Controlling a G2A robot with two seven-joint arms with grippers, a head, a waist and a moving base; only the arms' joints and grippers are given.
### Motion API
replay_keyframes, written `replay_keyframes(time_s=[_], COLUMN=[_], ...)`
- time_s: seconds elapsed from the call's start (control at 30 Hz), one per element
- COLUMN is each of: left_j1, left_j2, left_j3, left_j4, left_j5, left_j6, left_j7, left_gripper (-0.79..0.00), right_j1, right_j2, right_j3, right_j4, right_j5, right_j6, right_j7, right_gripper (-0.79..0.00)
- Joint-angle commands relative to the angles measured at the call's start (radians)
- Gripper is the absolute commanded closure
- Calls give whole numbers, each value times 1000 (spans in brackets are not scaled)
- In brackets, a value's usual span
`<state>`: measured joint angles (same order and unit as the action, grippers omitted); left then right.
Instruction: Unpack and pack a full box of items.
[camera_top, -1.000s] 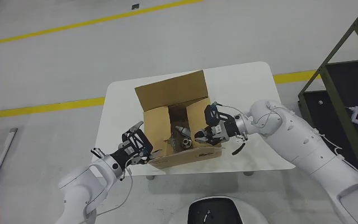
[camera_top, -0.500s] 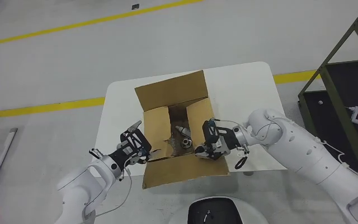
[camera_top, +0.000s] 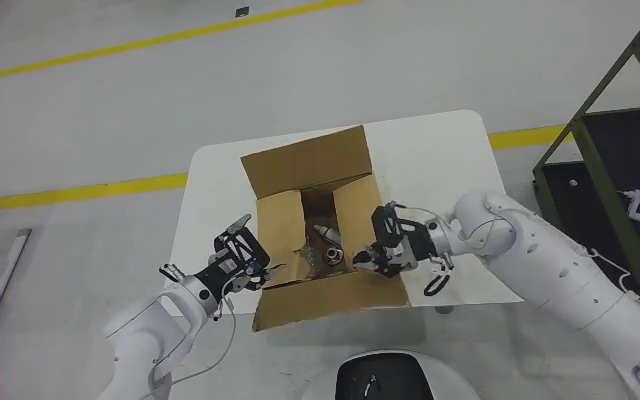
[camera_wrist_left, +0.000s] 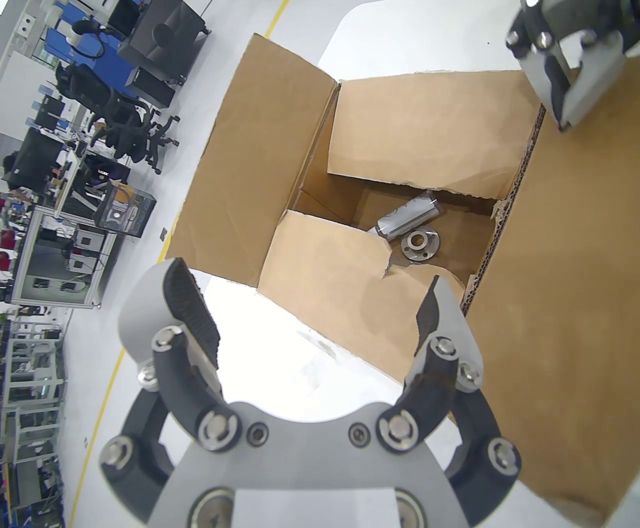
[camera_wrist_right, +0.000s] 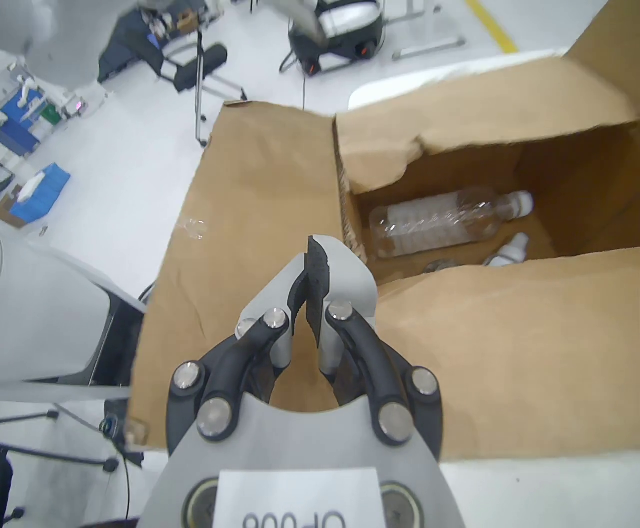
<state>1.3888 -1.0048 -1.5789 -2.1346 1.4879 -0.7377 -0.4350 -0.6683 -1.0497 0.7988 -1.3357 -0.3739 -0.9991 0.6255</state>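
Cardboard box (camera_top: 310, 165) sits open on counter (camera_top: 440, 150); plastic bottle (camera_wrist_right: 440, 220) and metal flange (camera_wrist_left: 420, 243) lie inside. Left gripper (camera_wrist_left: 305, 275): jaws wide, beside side flap (camera_top: 281, 228). Right gripper (camera_wrist_right: 312, 260): jaws pressed together over near flap (camera_top: 330, 297). Suggest splaying flaps fully before reaching in.

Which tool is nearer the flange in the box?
Right. The right tool hangs over the front flap at the box opening, beside the flange; the left tool is outside the box, past its side flap.

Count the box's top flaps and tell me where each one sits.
4: far flap folded outward, near flap folded out flat, left flap and right flap angled over the opening. None hidden.
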Motion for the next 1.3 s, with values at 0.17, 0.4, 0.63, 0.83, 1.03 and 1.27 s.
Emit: replay_keyframes(time_s=[0.17,0.4,0.63,0.83,1.03,1.27], left_j1=[0,0,0,6,-24,-134], left_j2=[0,0,0,-1,-1,-16], left_j3=[0,0,0,4,62,187], left_j4=[0,0,0,5,40,141], left_j5=[0,0,0,-2,-5,-45], left_j6=[0,0,0,15,-12,82], left_j7=[0,0,0,7,-43,-209], left_gripper=[-785,-785,-785,-785,-785,-785], right_j1=[-138,-261,-262,-248,-258,-310], right_j2=[35,36,9,-3,0,20], right_j3=[201,220,135,104,107,213], right_j4=[-37,-72,-45,-22,-54,-156], right_j5=[-256,-332,-353,-344,-359,-354], right_j6=[407,613,603,503,446,484], right_j7=[-252,-321,-295,-257,-213,-253], right_gripper=[0,0,0,0,0,0])
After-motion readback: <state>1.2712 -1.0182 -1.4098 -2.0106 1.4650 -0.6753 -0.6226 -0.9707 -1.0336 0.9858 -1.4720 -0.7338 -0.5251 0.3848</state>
